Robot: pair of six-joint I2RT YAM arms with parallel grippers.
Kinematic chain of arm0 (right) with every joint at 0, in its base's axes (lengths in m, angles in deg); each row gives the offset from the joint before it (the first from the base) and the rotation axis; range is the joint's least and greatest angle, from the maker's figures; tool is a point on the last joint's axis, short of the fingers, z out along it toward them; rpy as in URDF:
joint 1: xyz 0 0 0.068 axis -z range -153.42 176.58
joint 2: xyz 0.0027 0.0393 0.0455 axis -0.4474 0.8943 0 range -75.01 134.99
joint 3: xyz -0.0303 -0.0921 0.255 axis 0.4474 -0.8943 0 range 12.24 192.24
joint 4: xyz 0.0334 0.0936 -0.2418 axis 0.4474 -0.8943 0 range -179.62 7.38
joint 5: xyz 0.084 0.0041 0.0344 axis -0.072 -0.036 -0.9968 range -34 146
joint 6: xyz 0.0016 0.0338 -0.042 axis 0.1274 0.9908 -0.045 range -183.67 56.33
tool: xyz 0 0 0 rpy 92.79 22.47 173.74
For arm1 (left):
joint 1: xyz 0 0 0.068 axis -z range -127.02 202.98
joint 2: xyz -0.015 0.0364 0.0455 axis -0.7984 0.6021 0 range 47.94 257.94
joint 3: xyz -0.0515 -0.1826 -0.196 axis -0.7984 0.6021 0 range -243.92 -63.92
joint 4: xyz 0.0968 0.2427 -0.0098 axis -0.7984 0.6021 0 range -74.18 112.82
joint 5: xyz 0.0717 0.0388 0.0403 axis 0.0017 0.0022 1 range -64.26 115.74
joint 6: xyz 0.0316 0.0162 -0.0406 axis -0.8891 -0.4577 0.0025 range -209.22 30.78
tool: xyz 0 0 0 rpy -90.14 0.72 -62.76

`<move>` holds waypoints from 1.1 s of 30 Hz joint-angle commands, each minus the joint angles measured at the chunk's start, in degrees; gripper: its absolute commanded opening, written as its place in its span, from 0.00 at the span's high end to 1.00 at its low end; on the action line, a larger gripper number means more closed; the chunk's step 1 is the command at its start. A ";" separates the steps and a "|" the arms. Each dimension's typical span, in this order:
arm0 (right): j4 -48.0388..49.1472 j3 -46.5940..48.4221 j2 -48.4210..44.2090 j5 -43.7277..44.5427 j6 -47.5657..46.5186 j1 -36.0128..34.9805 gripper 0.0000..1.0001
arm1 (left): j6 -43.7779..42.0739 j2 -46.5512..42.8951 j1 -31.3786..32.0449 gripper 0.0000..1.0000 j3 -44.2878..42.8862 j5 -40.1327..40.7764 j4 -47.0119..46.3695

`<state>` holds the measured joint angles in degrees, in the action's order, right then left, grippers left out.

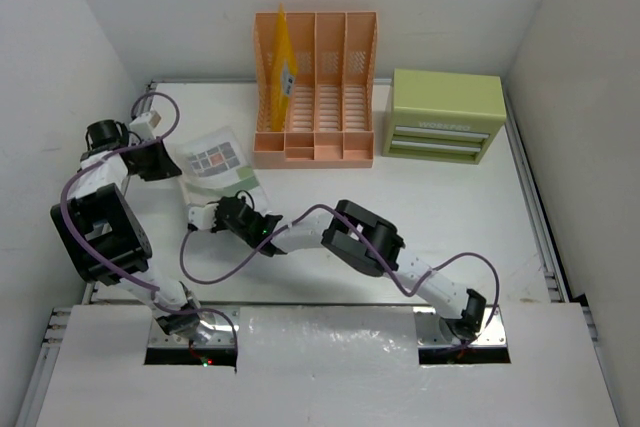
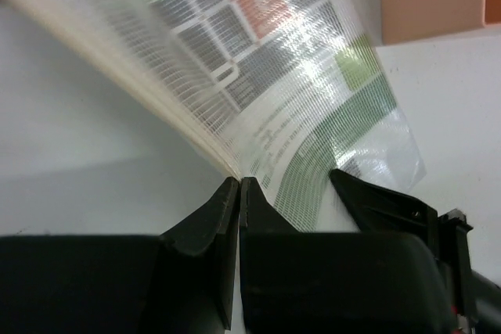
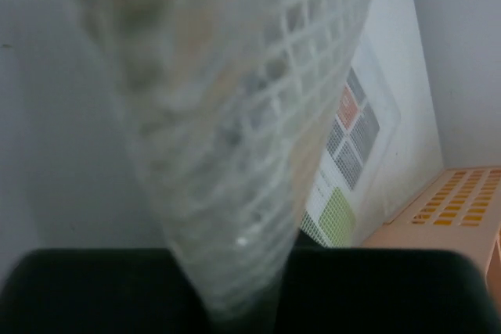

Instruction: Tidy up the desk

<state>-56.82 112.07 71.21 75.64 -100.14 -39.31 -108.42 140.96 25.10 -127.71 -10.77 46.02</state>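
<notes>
A clear mesh document pouch [image 1: 215, 160] with a printed sheet of grey, red and green blocks inside lies at the back left of the white desk [image 1: 450, 217]. My left gripper [image 1: 163, 161] is shut on the pouch's left edge; in the left wrist view the fingertips [image 2: 225, 193] pinch the pouch's [image 2: 297, 91] rim. My right gripper [image 1: 228, 211] is at the pouch's near edge. In the right wrist view the blurred mesh [image 3: 235, 154] runs down between the black fingers [image 3: 94, 287], held there.
A peach slotted file rack [image 1: 330, 97] stands at the back, with a yellow folder [image 1: 283, 67] upright in its left slot. A green drawer box [image 1: 447, 115] stands to its right. White walls close in both sides. Purple cables loop over the arms.
</notes>
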 commanded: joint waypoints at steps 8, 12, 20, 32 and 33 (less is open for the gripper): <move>1.64 -18.08 -22.52 -11.18 11.23 0.93 1.00 | -22.45 -6.25 -2.35 0.68 -15.13 1.53 17.10; -5.99 -18.36 -28.42 -22.51 16.59 4.00 1.00 | -35.25 -17.38 -3.06 0.66 -12.87 -0.47 11.48; -13.06 -16.77 -33.27 -35.72 22.32 10.42 1.00 | -75.40 -19.02 -3.06 0.58 -18.73 -13.57 41.65; -17.28 -18.53 -38.10 -46.35 14.76 10.52 1.00 | -72.74 -24.28 7.75 0.45 -10.57 -12.79 34.68; -17.02 -18.97 -38.45 -46.53 14.85 10.52 1.00 | -73.34 -24.19 8.45 0.45 -10.48 -12.88 34.76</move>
<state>-76.18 93.12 38.11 34.71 -83.40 -28.38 -183.54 118.49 32.51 -138.01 -20.54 84.81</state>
